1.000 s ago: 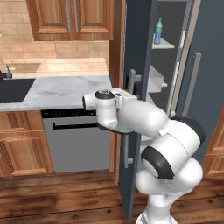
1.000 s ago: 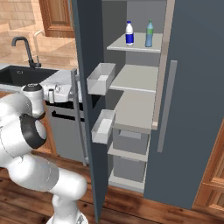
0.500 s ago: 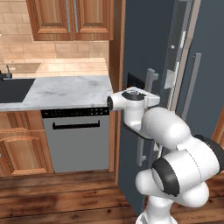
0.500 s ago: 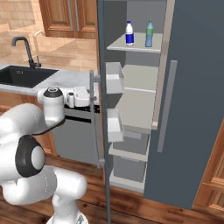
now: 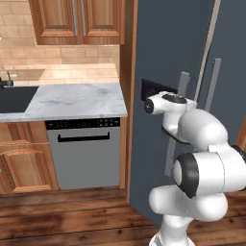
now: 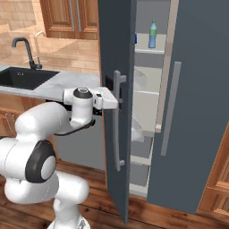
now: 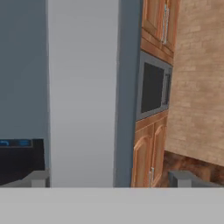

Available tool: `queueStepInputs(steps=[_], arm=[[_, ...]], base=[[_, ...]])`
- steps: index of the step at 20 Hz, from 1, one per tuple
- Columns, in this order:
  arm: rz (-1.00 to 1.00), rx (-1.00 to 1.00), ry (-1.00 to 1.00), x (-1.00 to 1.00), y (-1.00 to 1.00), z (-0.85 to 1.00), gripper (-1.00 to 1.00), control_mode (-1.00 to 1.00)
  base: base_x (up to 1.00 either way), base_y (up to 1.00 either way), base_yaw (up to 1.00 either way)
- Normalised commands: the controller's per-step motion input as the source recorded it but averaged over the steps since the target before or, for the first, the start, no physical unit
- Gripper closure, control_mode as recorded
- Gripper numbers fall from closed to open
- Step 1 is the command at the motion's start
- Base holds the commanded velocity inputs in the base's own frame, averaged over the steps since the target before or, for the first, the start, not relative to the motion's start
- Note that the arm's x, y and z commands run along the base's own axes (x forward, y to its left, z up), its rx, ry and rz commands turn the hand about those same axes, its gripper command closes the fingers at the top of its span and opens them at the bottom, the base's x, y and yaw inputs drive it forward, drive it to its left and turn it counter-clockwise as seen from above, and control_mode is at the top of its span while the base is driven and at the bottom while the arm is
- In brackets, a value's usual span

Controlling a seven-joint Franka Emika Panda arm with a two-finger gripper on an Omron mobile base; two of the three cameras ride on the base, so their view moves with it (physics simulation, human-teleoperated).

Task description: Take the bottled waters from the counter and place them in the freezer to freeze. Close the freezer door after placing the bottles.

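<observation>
In the left base view the white arm reaches forward from the lower right, its hand pressed up against the outer face of the freezer door point(image 5: 168, 62), a dark slate panel that stands nearly shut. The gripper point(image 5: 153, 90) is hidden, near a dark control panel at the door's surface beside the long grey bar handle point(image 5: 176, 120); from this side I cannot make out how its fingers stand. The marble counter point(image 5: 72, 100) runs off to the left above a grey dishwasher point(image 5: 85, 153), with the black sink point(image 5: 14, 98) at its far end.

The right base view shows the door from its other side, ajar by a narrow gap. The hand sits against the door at the handle. Through the gap, the freezer point(image 6: 147, 103) shows grey shelves, and on the top shelf stands the pale blue bottle point(image 6: 153, 34), upright. A sliver of dark blue at the door's edge point(image 6: 135, 39) is probably the other bottle, mostly hidden. A black faucet point(image 6: 27, 51) rises over the sink.

In the hand view, rolled relative to the room, the two fingertips point(image 7: 179, 178) stand far apart at the bottom edge, spread wide with the door's grey bar handle between them. Ahead lie wooden cabinets point(image 7: 151, 148) and a microwave point(image 7: 153, 87).
</observation>
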Motion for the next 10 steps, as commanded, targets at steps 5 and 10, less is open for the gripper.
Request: queueStepInputs(steps=[5, 10], arm=[[0.04, 0.06, 0.0, 0.25, -0.82, 0.0, -1.0, -1.0], [0.02, 0.01, 0.0, 0.32, -0.72, -0.05, -1.0, -1.0]], base=[[0.0, 0.0, 0.0], [0.0, 0.0, 0.0]])
